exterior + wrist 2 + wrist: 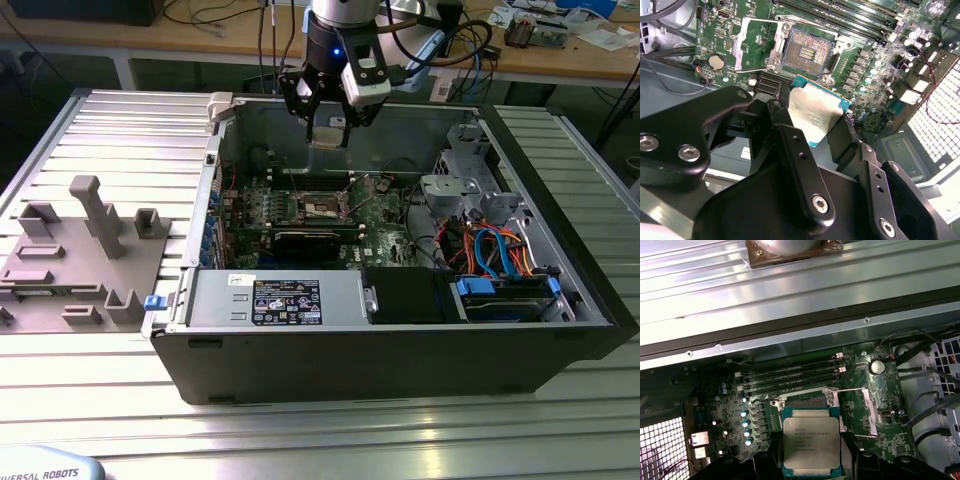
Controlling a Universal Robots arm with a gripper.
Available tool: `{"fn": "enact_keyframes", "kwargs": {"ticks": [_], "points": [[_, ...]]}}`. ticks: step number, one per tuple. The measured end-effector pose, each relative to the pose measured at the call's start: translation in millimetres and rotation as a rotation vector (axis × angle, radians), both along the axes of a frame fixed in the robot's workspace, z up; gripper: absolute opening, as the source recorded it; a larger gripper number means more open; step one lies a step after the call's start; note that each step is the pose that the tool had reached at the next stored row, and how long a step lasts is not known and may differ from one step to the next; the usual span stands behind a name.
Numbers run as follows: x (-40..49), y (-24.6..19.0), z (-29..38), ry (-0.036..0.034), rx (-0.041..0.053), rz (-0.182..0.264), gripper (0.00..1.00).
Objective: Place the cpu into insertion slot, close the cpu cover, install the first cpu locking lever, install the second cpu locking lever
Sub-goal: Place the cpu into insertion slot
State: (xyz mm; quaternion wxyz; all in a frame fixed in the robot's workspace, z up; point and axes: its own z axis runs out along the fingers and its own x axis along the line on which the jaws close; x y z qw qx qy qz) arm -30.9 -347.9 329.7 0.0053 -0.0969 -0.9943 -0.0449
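Note:
My gripper [328,128] hangs over the open computer case, shut on the cpu [327,134], a flat square chip with a silvery top. The two black fingers [779,116] clamp the cpu [816,114] by opposite edges. Below it on the green board lies the insertion slot [807,50], dark and uncovered, with the cpu apart from it. In the first wrist view the cpu [811,440] hides most of the insertion slot [807,401]. The cpu cover [756,44] is folded open beside the slot, and it is also seen in the first wrist view as a silvery frame [862,412].
Long black memory slots [790,376] run beside the socket. A black card [310,240] lies in front of it. The power supply [285,300] and a drive cage with blue cables [500,270] fill the case's near side. A grey fixture plate [80,250] sits at the exterior view's left.

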Motion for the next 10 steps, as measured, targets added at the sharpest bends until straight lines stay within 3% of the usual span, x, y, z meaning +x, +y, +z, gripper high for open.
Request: {"fn": "enact_keyframes", "kwargs": {"ticks": [10], "points": [[0.0, 0.0, 0.0, 0.0000, 0.0000, -0.017, 0.54]]}}
